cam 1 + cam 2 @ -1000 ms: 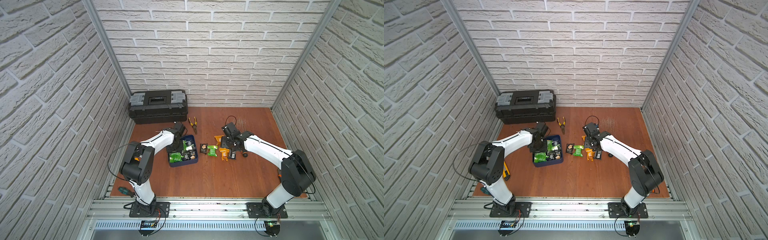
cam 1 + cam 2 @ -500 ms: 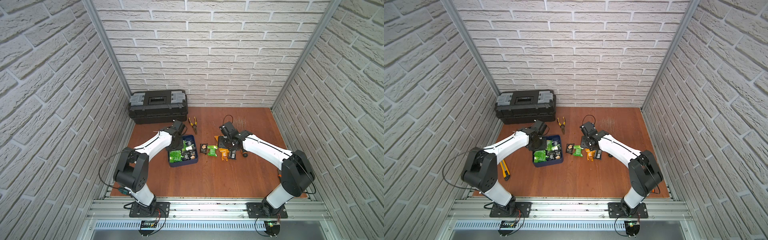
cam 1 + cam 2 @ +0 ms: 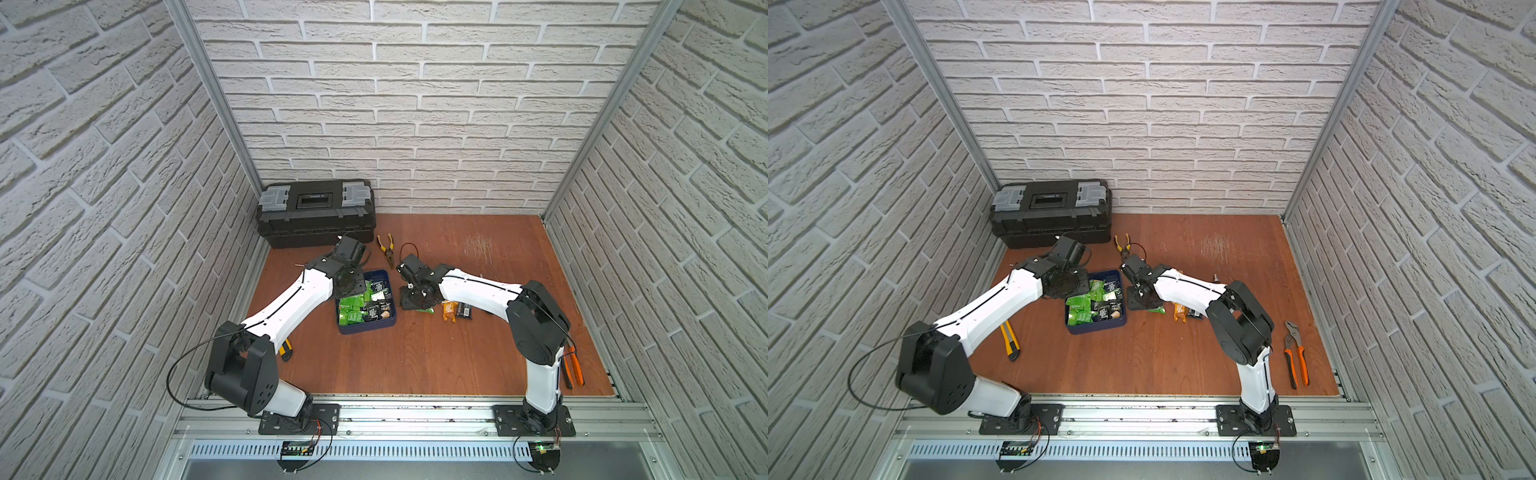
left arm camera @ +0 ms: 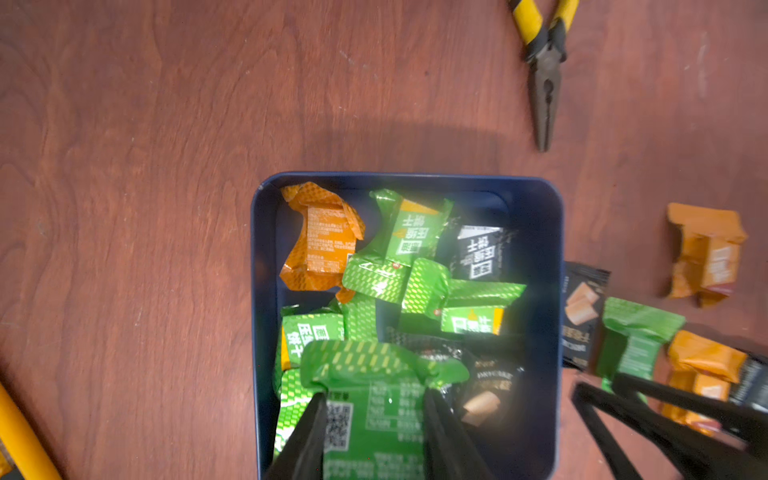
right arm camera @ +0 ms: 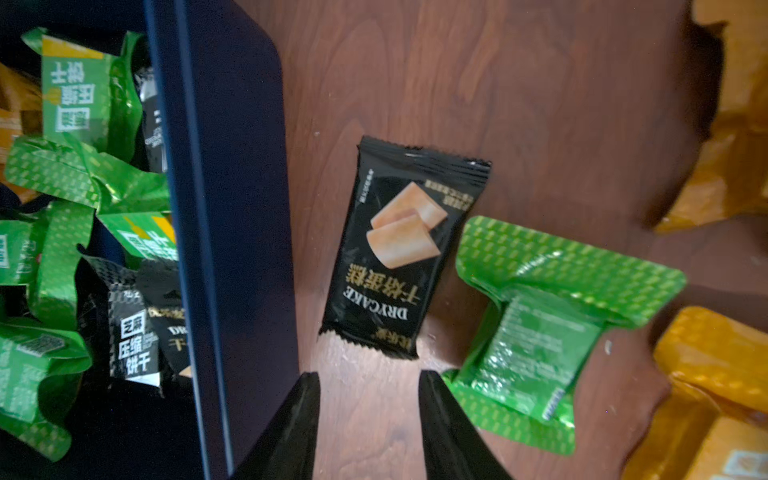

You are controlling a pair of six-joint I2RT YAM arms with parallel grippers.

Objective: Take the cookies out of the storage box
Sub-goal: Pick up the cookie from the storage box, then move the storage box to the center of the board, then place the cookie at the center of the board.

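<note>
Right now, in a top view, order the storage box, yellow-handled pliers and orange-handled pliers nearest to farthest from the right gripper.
1. storage box, just beside the right gripper
2. yellow-handled pliers, farther back
3. orange-handled pliers, far right, toward the front

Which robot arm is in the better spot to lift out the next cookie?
Left. The left tool is above the storage box and is clamped on a green packet. The right tool hangs open outside the box, over the table, holding nothing.
</note>
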